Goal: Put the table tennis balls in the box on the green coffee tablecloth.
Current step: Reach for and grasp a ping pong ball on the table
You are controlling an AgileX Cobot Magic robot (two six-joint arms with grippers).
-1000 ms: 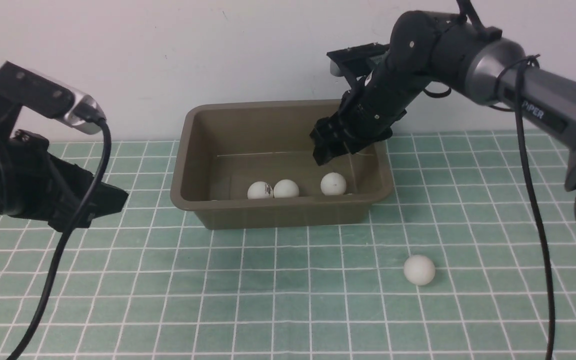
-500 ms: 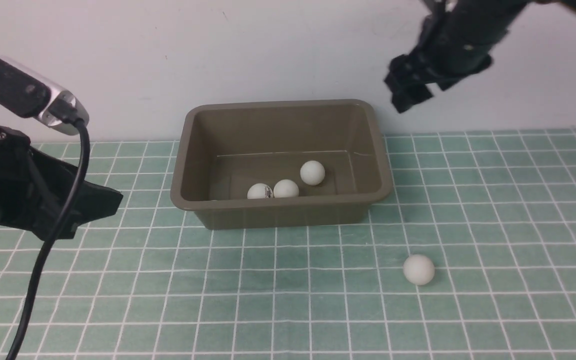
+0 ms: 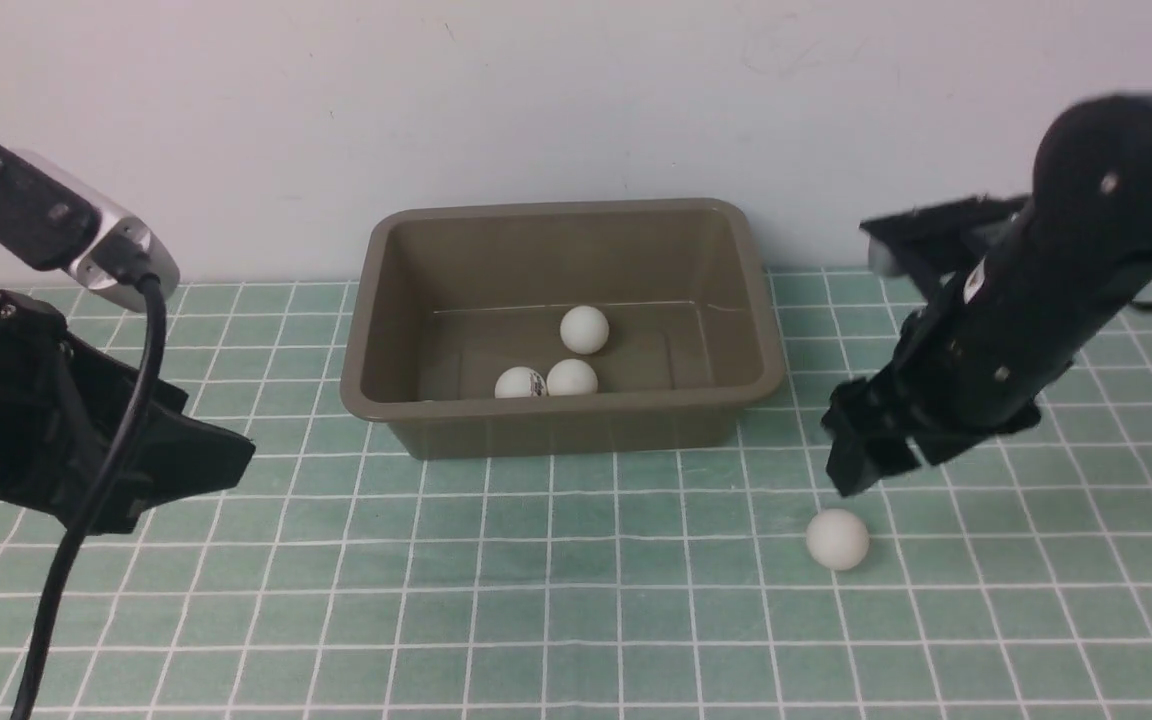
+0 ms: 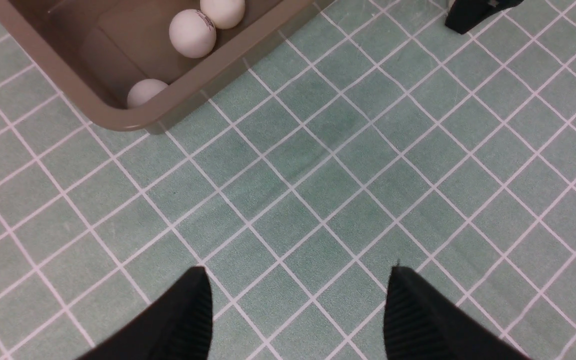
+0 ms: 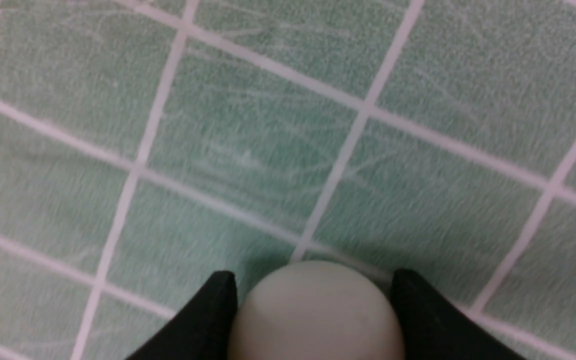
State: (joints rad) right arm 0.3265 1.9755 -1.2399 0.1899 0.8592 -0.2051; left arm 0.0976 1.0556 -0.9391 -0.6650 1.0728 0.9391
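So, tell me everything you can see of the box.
The box is a rectangular olive-brown tub, apparently plastic, with rounded corners, a flared rim and tapered walls. It stands upright, open-topped, near the back of the green cloth. At least three white balls lie inside. Neither the left gripper nor the right gripper touches it.

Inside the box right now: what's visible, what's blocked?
Three white balls show on the floor of the box, one bearing a dark print. In the front view, the near wall hides the floor right behind it and the lower part of two balls.
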